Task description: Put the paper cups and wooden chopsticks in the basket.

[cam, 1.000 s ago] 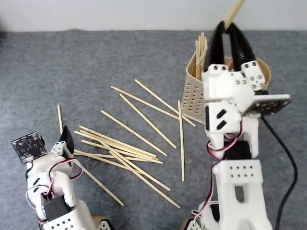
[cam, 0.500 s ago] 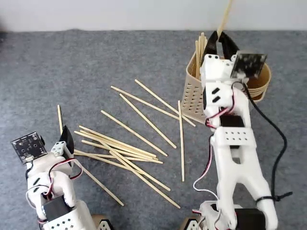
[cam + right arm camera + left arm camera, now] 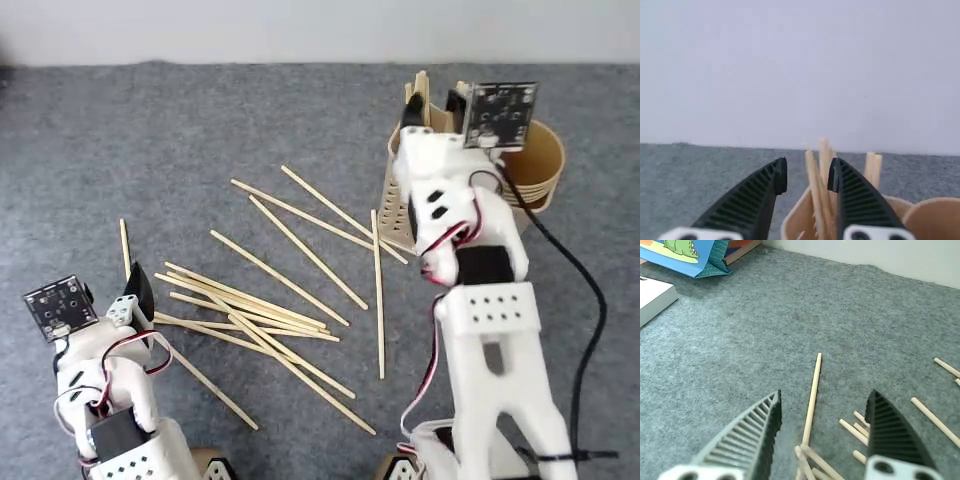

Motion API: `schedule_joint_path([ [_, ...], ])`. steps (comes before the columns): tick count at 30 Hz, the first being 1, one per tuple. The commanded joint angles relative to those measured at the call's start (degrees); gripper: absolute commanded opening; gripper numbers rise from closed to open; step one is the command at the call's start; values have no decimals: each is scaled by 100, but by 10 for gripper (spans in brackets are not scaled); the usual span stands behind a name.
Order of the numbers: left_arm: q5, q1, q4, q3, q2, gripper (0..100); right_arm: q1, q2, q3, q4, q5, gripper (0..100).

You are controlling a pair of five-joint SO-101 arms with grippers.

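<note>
Wooden chopsticks (image 3: 821, 156) just beside right claw (image 3: 807, 176)

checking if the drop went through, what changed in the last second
The right gripper came down from high above the basket to its rim; its jaws now stand slightly apart, so what it held up seems let go among the chopsticks in the basket. The left gripper, loose chopsticks and paper cups stayed put.
</note>
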Motion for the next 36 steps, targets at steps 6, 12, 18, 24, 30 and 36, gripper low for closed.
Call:
schedule_joint_path([
  [6, -18, -334, -158, -92, -88, 261, -1376, -277, -396, 1174, 88, 151],
  [12, 0, -475, -352, -57, -88, 261, -2220, 629, -404, 1411, 862, 151],
  [18, 0, -457, -352, -57, -88, 261, -2589, 1798, -677, 1411, 1055, 153],
  [24, 0, -457, -352, -48, -88, 261, -2589, 3257, -1732, 1965, 1046, 154],
  [30, 0, -448, -352, -48, -88, 261, -2501, 4708, -3596, 3363, 1037, 154],
  [36, 0, -448, -343, -48, -88, 261, -2290, 6018, -5204, 4189, 1081, 161],
])
